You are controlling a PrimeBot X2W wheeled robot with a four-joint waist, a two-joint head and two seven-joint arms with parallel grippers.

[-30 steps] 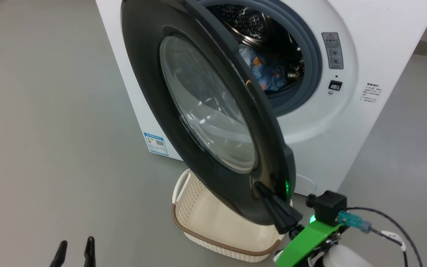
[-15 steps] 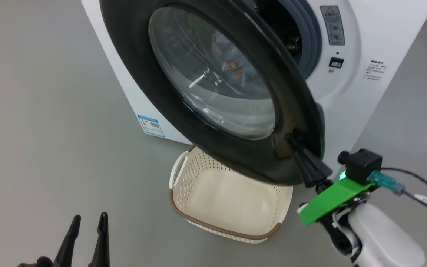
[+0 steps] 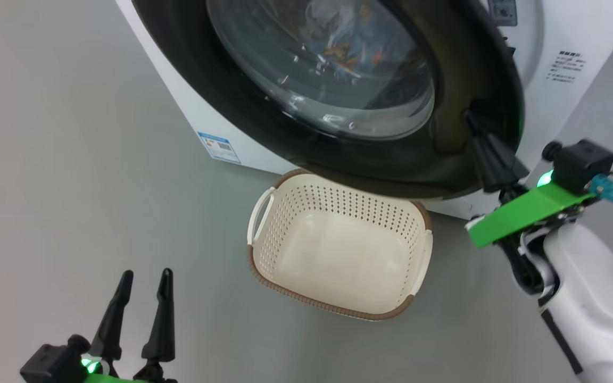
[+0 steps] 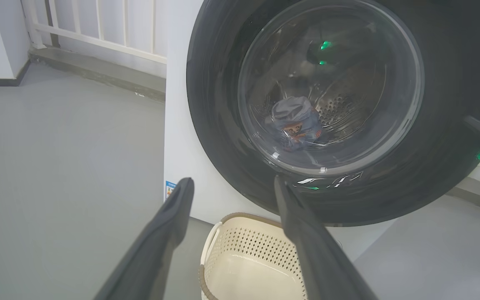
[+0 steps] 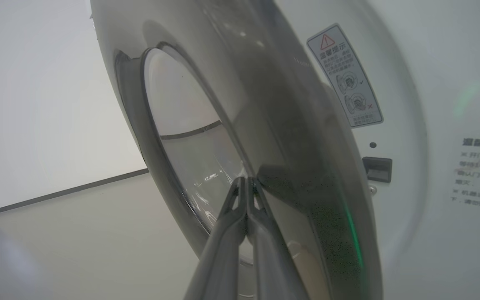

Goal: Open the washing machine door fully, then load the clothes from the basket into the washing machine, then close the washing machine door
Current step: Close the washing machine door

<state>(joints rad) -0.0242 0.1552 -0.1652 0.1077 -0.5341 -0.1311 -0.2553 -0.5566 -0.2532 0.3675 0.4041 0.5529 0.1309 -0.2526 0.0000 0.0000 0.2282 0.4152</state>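
Now the washing machine door point(image 3: 328, 80) has swung further shut.

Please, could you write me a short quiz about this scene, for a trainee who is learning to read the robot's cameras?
1. True or false: the basket is empty.
2. Where are the clothes? A: in the basket. B: behind the glass of the washing machine door. C: hanging over the basket's rim.
3. Fill in: the right gripper, at the door's black rim, is ___ (open or shut).
Key: 1 true; 2 B; 3 shut.
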